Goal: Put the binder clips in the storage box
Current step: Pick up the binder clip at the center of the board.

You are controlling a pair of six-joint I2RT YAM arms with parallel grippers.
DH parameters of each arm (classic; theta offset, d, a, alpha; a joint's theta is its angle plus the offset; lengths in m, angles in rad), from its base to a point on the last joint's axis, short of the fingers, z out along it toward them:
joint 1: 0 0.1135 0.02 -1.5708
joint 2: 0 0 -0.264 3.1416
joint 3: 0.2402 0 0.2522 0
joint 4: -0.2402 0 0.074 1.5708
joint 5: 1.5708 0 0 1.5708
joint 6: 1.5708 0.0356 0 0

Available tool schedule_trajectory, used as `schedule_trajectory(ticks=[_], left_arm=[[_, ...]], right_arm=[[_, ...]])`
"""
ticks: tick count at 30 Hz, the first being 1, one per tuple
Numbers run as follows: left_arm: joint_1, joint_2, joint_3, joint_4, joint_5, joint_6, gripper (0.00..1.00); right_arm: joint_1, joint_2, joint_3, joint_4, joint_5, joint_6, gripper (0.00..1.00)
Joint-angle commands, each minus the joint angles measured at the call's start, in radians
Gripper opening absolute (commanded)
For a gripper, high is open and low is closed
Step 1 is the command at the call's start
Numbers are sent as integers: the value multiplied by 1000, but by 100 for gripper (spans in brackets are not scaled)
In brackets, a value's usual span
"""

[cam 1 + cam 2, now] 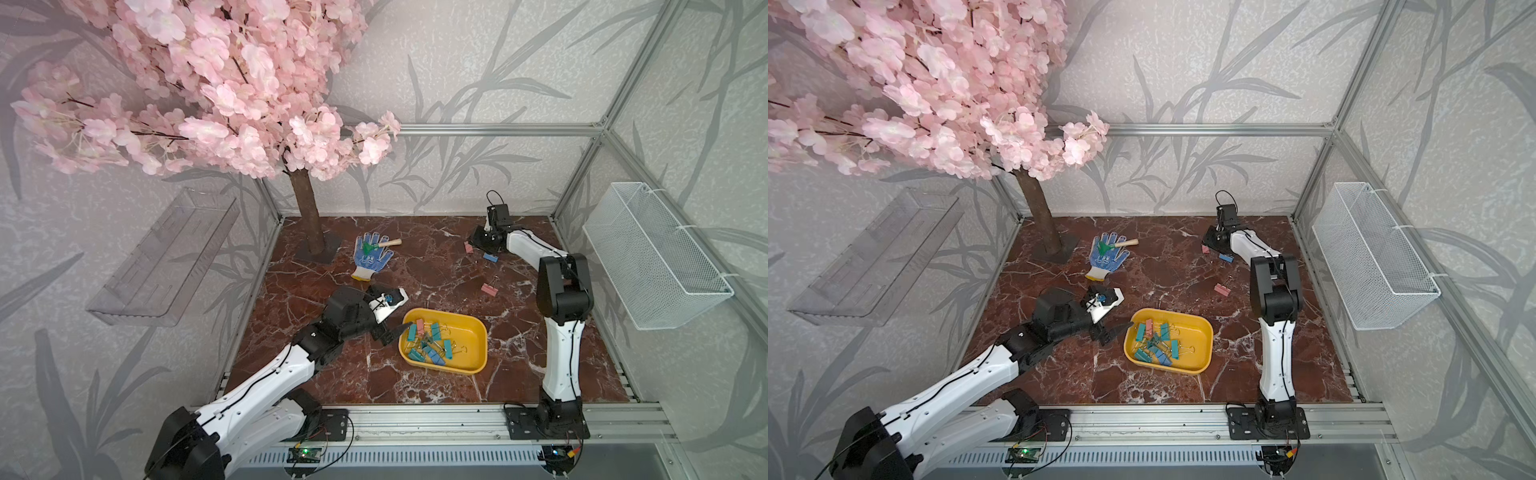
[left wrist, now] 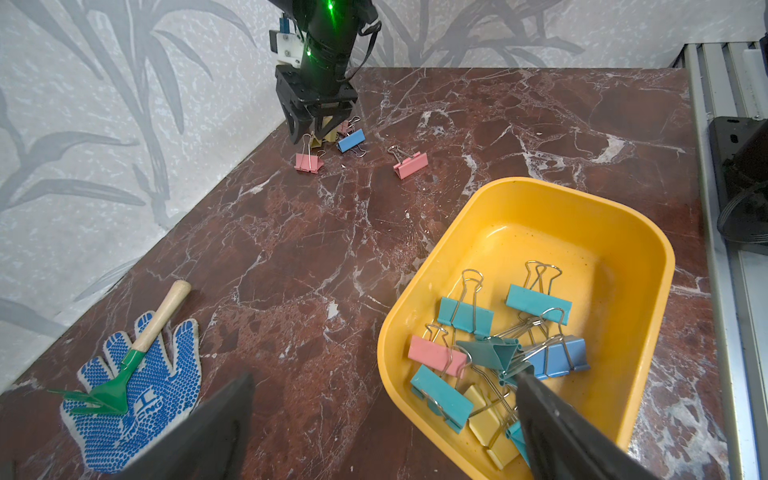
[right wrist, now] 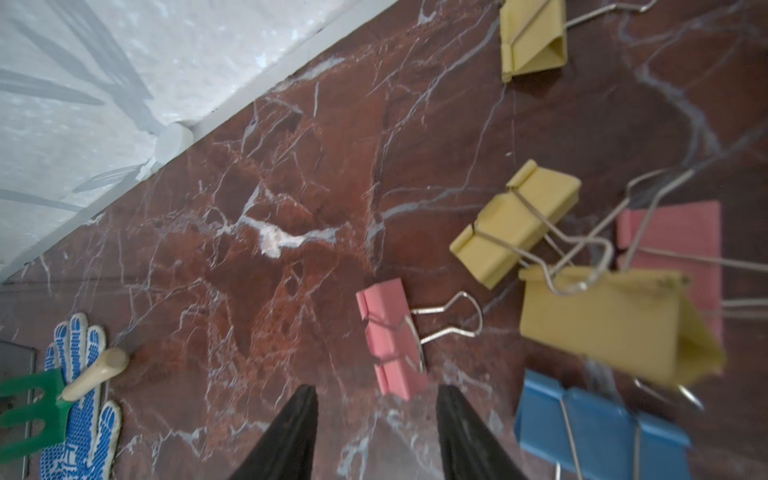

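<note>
A glove (image 1: 371,262) with a green rake (image 1: 369,248) laid across it lies flat on the table (image 1: 436,266), off to one side of the left gripper (image 1: 397,331) and well apart from it. The left gripper is fully spread and carries nothing. In its wrist view one finger (image 2: 552,419) reaches over the near rim of the box (image 2: 582,232) and hangs above the contents. The other finger (image 2: 216,419) stands outside the rim, over bare table. The box sits upright directly ahead of this gripper. Inside, a loose heap of clips (image 2: 465,318) lies at the end nearest the gripper: mostly teal, with pink, blue and yellow among them, wire handles tangled. An exact count cannot be made. A lone pink clip (image 1: 489,289) lies on the table beyond the box, between the two grippers, apart from both and nearer the right one. The right gripper (image 1: 476,245) points down at the table close to the back wall. Its wrist view shows the jaws parted and nothing held. A second pink clip (image 3: 390,336) lies at the fingertips, its near end reaching just between them, not clamped. Beside the gripper lie a blue clip (image 3: 582,419) and three yellow clips (image 3: 515,224), one of them blurred, partly over a third pink body.
</note>
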Motion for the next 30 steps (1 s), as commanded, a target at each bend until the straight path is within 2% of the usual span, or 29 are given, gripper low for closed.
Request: schedule_trajectory(ticks=[1, 5, 9, 10, 14, 16, 19, 21, 23, 27, 28, 30], left_arm=[[-4, -3, -8, 6, -8, 15, 100], [-5, -1, -9, 6, -13, 15, 100], [-4, -1, -11, 6, -17, 16, 100], [-4, -1, -10, 6, -20, 16, 100], [-5, 0, -13, 11, -24, 11, 100], [-5, -2, -13, 18, -26, -2, 100], [-4, -19, -7, 46, -27, -45, 100], [-9, -40, 10, 117, -16, -167, 100], [-32, -59, 26, 229, -46, -355, 100], [-155, -50, 23, 454, -364, -746, 100], [-182, -37, 21, 488, -430, -788, 100], [-244, 11, 11, 564, -430, -788, 100]], right_arm=[[-12, 67, 111, -67, -24, -23, 50], [-21, 141, 230, -124, -27, -26, 42], [-25, 146, 262, -142, -71, -18, 4], [-25, 137, 255, -142, -81, -9, 0], [-23, 38, 170, -99, -164, 44, 0], [-22, -62, 68, -16, -210, 109, 0], [-12, -262, -165, 170, -260, 282, 0], [3, -424, -357, 334, -256, 434, 0], [25, -578, -529, 471, -214, 581, 0], [92, -830, -750, 615, -133, 792, 0], [115, -876, -784, 628, -109, 830, 0], [176, -973, -854, 656, -29, 893, 0]])
